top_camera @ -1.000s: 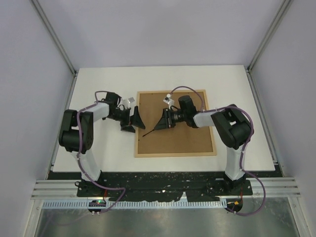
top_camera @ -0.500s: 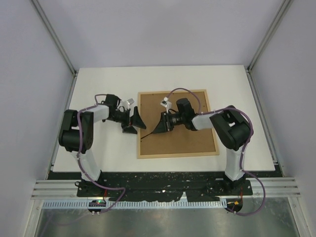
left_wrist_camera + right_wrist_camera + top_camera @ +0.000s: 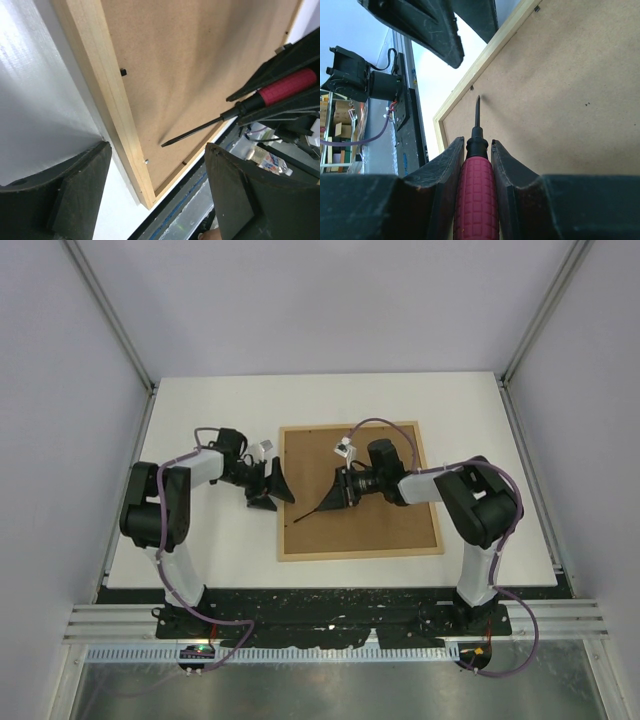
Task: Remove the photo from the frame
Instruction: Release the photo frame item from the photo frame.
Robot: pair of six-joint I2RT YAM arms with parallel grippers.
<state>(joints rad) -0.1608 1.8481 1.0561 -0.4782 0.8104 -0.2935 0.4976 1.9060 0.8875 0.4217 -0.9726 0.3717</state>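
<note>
The frame (image 3: 360, 554) lies face down on the white table, its brown fibreboard back (image 3: 385, 525) facing up. The photo is hidden under that back. My left gripper (image 3: 272, 488) stands open astride the frame's left wooden strip (image 3: 107, 100), one finger outside it and one over the board. My right gripper (image 3: 337, 496) is shut on a red-handled screwdriver (image 3: 476, 195). The screwdriver's dark blade (image 3: 200, 131) points at the board near the left strip, its tip just above the surface or touching it; I cannot tell which.
A small black tab (image 3: 123, 72) and a metal screw head (image 3: 146, 161) sit along the inside of the left strip. The table's near edge and black rail (image 3: 330, 600) run close below the frame. Enclosure walls stand on both sides.
The left gripper's jaws have narrowed a little around the frame's left strip. The right gripper with the screwdriver dipped toward the left strip and drew back slightly. The frame's near right corner shifted slightly right.
</note>
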